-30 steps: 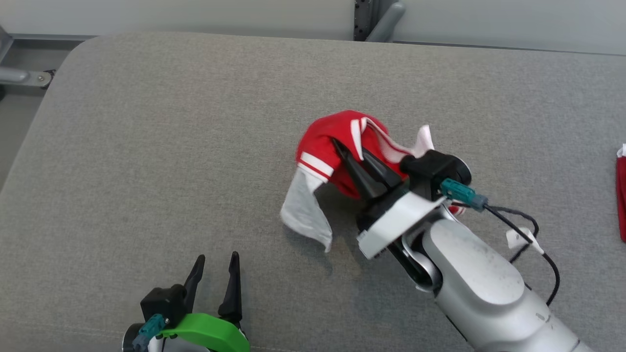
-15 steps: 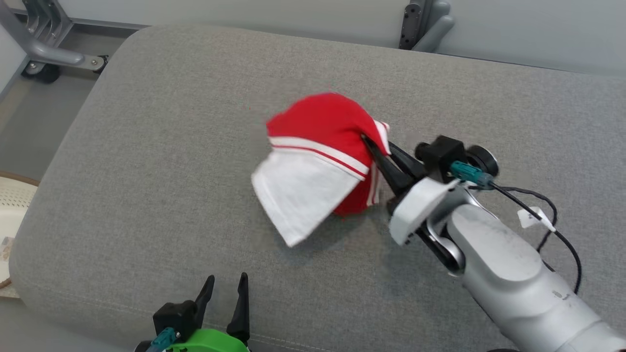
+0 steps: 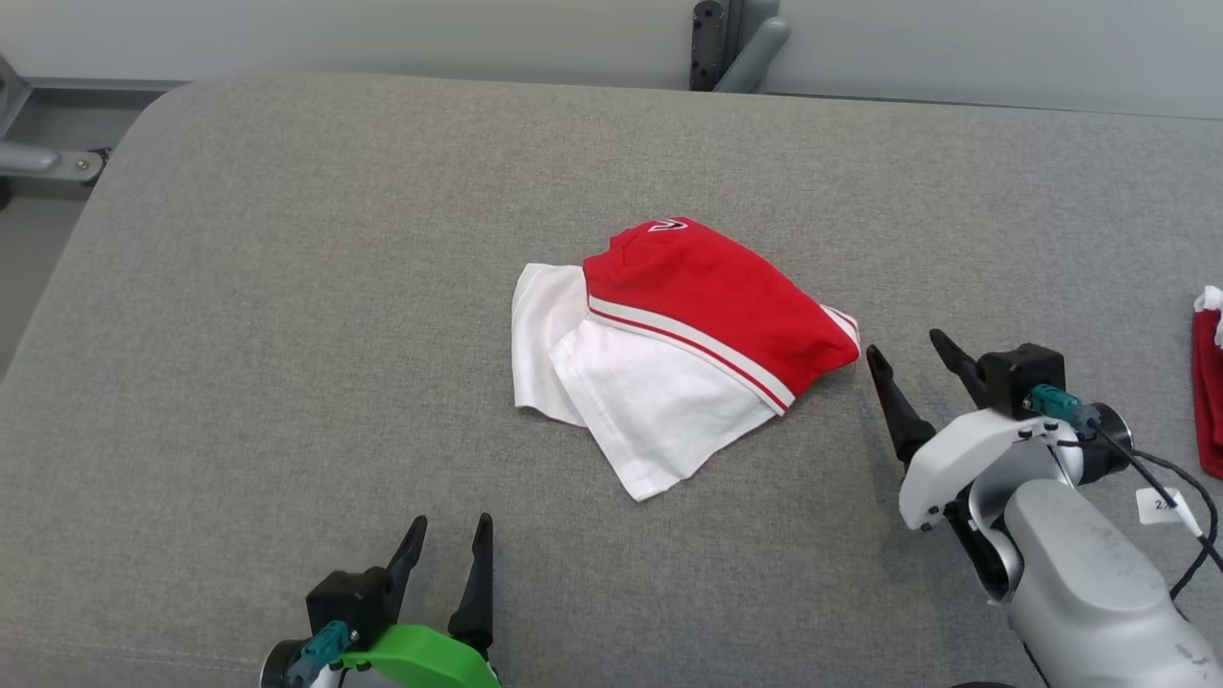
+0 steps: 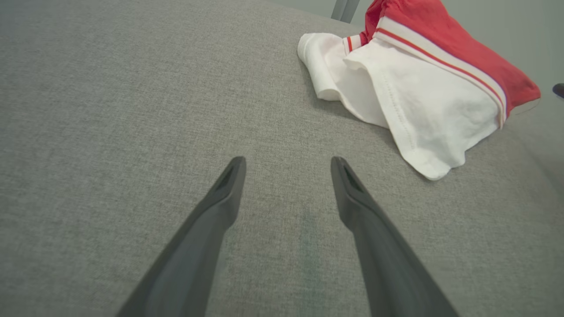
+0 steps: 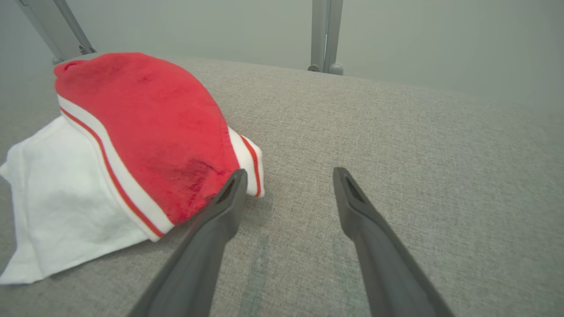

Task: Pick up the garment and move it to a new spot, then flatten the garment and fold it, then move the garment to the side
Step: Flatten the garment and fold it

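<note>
The garment [image 3: 683, 334] is a red and white piece with striped trim, lying crumpled in a heap on the grey cushion [image 3: 287, 287]; its white part spreads toward the front left. It also appears in the left wrist view as the garment [image 4: 423, 83] at upper right, and in the right wrist view as the garment [image 5: 132, 145] at left. My right gripper [image 3: 908, 349] stands open just right of the heap, nothing between its fingers. In its own view the right gripper [image 5: 286, 176] has its left fingertip beside the red hem. My left gripper [image 3: 449, 530] is open near the front edge, away from the cloth.
Another red cloth [image 3: 1212, 382] lies at the cushion's right edge. A grey metal post [image 3: 736, 43] rises behind the cushion, and a metal frame [image 3: 38, 158] sits at the far left. The cushion's front edge runs close by the left gripper.
The right gripper has opened, let the garment go and drawn back to the right. The garment now lies on the cushion instead of hanging from the fingers. The head camera shifted between frames.
</note>
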Robot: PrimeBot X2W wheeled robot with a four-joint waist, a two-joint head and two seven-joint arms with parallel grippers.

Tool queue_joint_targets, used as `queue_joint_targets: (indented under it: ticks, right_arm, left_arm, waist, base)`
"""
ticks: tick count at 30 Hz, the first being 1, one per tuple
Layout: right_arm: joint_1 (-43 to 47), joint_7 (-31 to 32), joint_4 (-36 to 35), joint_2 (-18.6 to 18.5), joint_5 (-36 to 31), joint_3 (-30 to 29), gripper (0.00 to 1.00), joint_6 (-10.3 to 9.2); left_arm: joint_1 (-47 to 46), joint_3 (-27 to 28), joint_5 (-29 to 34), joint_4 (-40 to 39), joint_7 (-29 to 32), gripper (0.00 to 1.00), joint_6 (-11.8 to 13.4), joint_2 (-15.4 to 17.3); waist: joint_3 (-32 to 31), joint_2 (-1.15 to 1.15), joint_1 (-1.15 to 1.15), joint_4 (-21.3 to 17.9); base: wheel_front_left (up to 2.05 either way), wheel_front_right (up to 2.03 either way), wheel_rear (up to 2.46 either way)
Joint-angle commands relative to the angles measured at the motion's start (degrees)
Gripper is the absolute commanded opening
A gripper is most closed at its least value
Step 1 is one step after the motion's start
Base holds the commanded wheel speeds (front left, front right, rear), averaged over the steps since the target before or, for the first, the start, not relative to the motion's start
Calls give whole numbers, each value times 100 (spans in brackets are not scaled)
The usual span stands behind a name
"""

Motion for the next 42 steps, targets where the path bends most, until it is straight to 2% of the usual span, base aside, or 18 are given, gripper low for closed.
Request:
queue_joint_targets:
  ticks: [1, 7, 10, 11, 15, 17, 18, 21, 27, 33, 34, 35, 36, 42]
  right_arm:
    - [212, -15, -231, 105, -105, -80, 100, -7]
    - [803, -15, -1008, 361, -298, 39, 100, -8]
    - [987, -16, -1273, 440, -317, 442, 100, -8]
    - [1051, -15, -1376, 458, -322, 736, 100, -8]
    - [1000, -15, -1430, 463, -208, 1294, 100, -8]
    - [902, -16, -1347, 450, -167, 1580, 100, -8]
    - [794, -16, -1159, 414, -140, 1916, 100, -8]
    - [559, -15, -836, 357, -134, 2251, 100, -8]
    - [241, -15, -208, 273, -375, 2407, 100, -8]
    - [65, 0, 212, 284, -627, 2675, 100, -7]
    - [17, 6, 271, 259, -674, 2656, 59, -7]
    - [7, 7, 301, 255, -686, 2640, 27, -7]
    - [6, 21, 322, 261, -711, 2616, 0, -7]
    - [0, -1, 68, 164, -810, 2237, 0, -11]
  left_arm:
    - [-32, 19, 21, 12, -1, 100, -19, 15]
    - [90, 22, 33, 45, -1, 100, -53, 15]
    - [132, -5, 29, 65, -1, 100, -74, 15]
    - [164, -32, 14, 68, 0, 100, -79, 15]
    - [153, -70, -32, 66, -1, 100, -69, 14]
    - [129, -89, -71, 64, 0, 100, -48, 14]
    - [101, -128, -86, 60, -1, 100, -36, 14]
    - [81, -186, -165, 44, 0, 100, -8, 14]
    - [89, -223, -278, 2, 0, 100, 54, 12]
    - [-18, -266, -364, -59, -1, 100, 99, 12]
    - [-69, -301, -402, -87, 0, 100, 115, 13]
    - [-89, -319, -420, -99, -1, 100, 123, 13]
    - [-103, -330, -428, -114, 0, 100, 124, 13]
    - [16, -242, -392, -124, 0, 100, 141, 14]
  waist:
    - [-148, 0, 0, -138]
    - [-321, 0, 0, -202]
    - [-359, 0, 0, -162]
    - [-359, 0, 0, -95]
    - [-275, 0, 0, 97]
    - [-217, 0, 0, 230]
    - [-158, 0, 0, 372]
    - [-56, 0, 0, 590]
    - [123, 0, 0, 905]
    - [286, 0, 0, 987]
    - [333, 0, 0, 994]
    - [349, 0, 0, 996]
    - [364, 0, 0, 992]
    - [284, 0, 0, 789]
  base:
    - [0, 0, 0]
    - [0, 0, 0]
    - [0, 0, 0]
    - [0, 0, 0]
    - [0, 0, 0]
    - [0, 0, 0]
    - [0, 0, 0]
    - [0, 0, 0]
    - [0, 0, 0]
    - [0, 0, 0]
    - [0, 0, 0]
    - [0, 0, 0]
    - [0, 0, 0]
    - [0, 0, 0]
